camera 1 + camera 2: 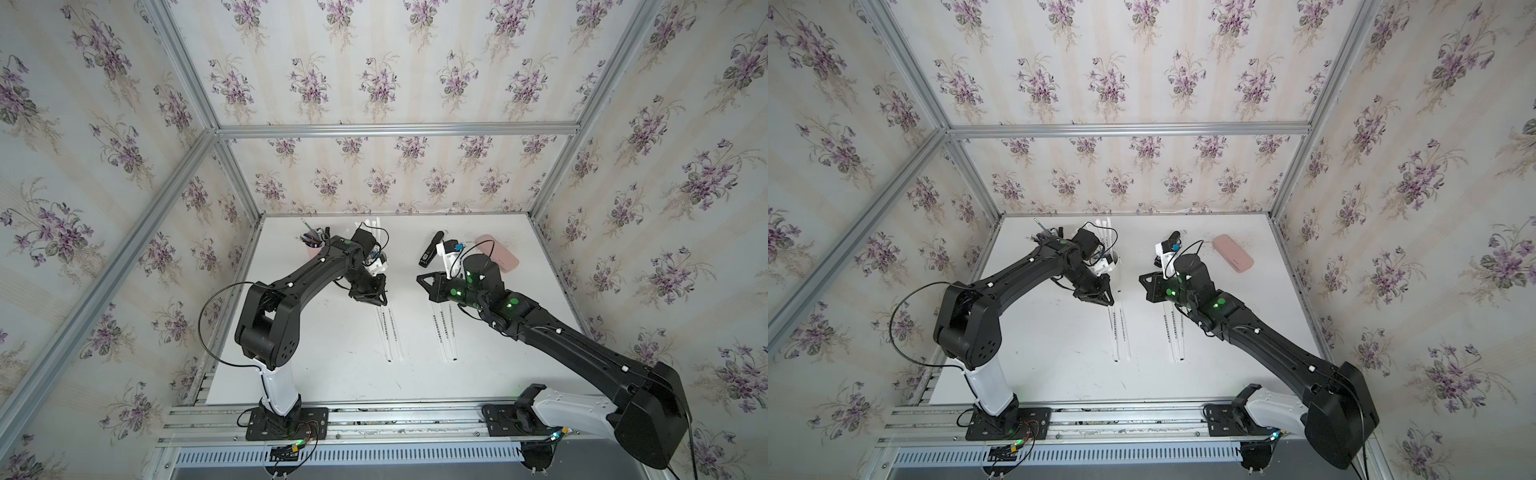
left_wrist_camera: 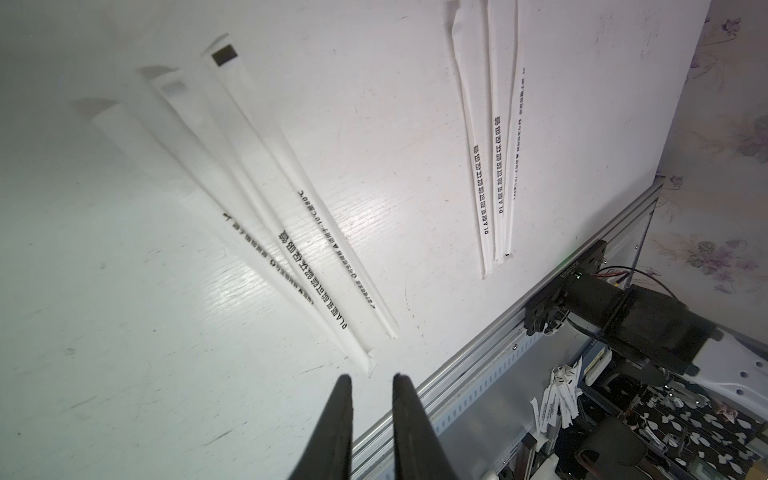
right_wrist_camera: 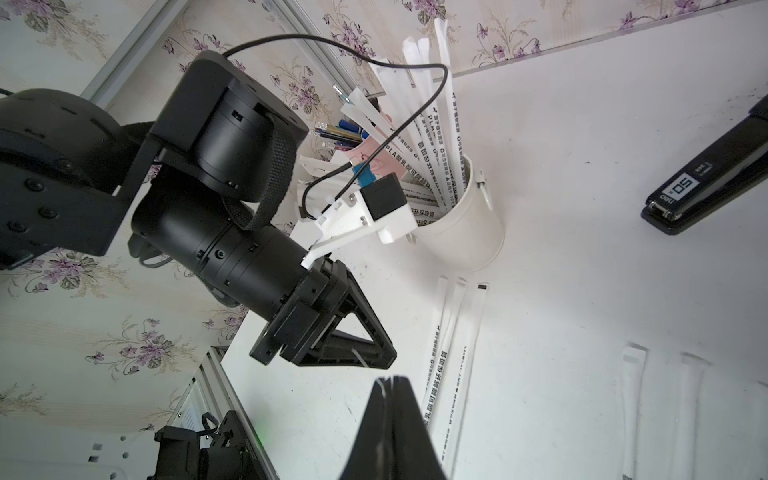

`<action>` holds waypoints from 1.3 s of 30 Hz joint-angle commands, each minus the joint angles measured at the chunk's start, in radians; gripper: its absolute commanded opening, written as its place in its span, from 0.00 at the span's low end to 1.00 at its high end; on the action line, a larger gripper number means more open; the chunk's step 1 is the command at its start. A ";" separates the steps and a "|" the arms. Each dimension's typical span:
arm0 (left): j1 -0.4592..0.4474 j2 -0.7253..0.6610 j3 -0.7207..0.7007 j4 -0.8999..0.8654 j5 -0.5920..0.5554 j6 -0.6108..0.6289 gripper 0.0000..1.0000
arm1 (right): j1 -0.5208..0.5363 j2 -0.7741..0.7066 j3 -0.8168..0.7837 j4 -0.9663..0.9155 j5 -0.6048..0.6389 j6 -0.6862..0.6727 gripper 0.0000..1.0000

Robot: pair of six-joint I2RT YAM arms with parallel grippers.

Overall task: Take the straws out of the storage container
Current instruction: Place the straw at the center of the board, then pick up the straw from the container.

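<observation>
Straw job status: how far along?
Done: three straws and three more lie on the table. In hand: nothing; left end effector open and empty by the end of one set, right end effector shut, empty. Left: a bunch stands in the container.

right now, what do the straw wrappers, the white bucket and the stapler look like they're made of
Straws: thin white paper wrappers, matte; the ends are flattened and creased, with black print.
Storage container: probably white plastic, smooth with a slight sheen and a moulded lug at the rim.
Stapler: glossy black, likely plastic or painted metal; the look leaves it open.
</observation>
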 commanded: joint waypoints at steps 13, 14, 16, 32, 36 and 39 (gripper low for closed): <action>0.002 -0.119 0.108 -0.024 -0.002 0.051 0.19 | 0.002 0.045 0.024 0.032 -0.007 -0.002 0.08; 0.003 -0.138 0.128 -0.032 -0.016 0.066 0.19 | 0.002 0.051 0.028 0.032 -0.004 -0.005 0.09; 0.003 -0.192 0.170 -0.035 -0.070 0.104 0.19 | 0.002 0.069 0.041 0.034 0.001 -0.008 0.11; 0.041 -0.650 -0.124 0.356 -0.490 0.276 0.44 | 0.004 0.495 0.418 0.013 0.069 -0.174 0.27; 0.086 -0.716 -0.219 0.400 -0.472 0.247 0.45 | 0.004 0.633 0.573 -0.052 0.075 -0.235 0.28; 0.086 -0.728 -0.216 0.383 -0.512 0.277 0.47 | 0.002 0.724 0.681 -0.083 0.051 -0.262 0.29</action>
